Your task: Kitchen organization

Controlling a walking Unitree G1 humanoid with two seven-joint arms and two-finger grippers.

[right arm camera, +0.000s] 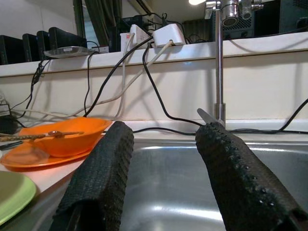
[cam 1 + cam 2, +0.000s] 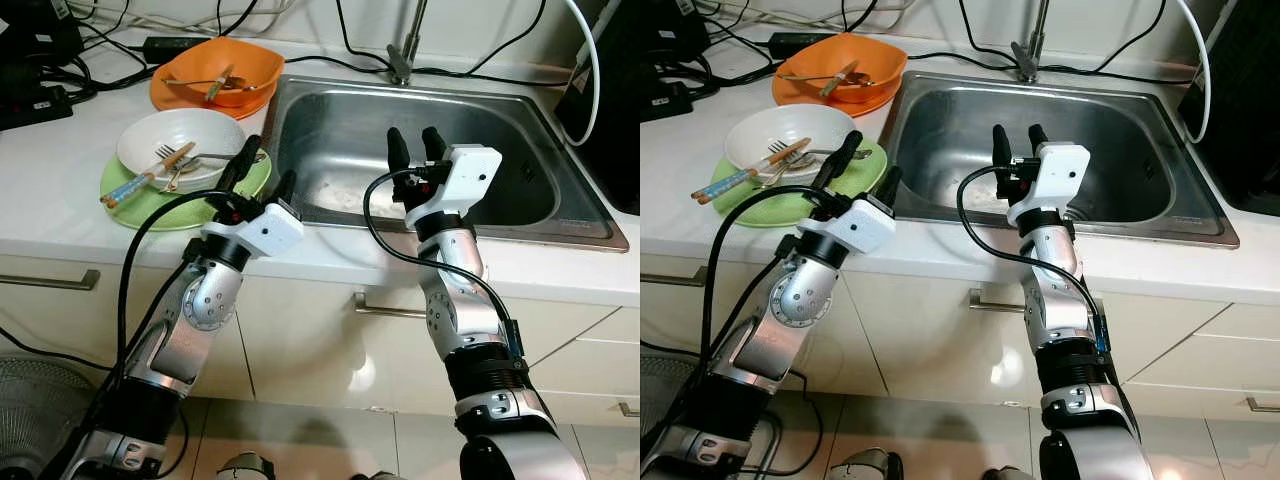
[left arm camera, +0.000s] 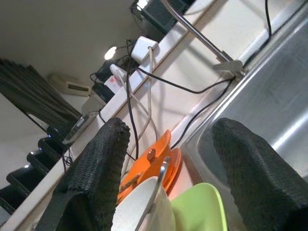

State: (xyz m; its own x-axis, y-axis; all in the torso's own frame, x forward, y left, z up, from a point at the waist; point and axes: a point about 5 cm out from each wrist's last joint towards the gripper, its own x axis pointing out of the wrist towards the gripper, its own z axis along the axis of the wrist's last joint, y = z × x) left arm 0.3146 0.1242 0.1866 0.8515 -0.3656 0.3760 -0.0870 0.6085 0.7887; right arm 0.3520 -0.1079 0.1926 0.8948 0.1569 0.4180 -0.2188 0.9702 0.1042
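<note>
Two black fingers [image 3: 91,178] spread apart, nothing between them. Beyond, edge of a white bowl [image 3: 142,209] on a green plate [image 3: 202,209], an orange bowl [image 3: 156,159] behind, steel sink [image 3: 274,110] alongside, faucet [image 3: 202,38] above. Possibly cutlery [image 3: 159,180] in the white bowl.

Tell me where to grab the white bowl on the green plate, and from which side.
Take the white bowl by its near rim, on the sink side, coming in from the counter's front edge with the left hand, which is open beside it. The fork and chopsticks lie across the near-left rim, so that side is likely awkward.
</note>
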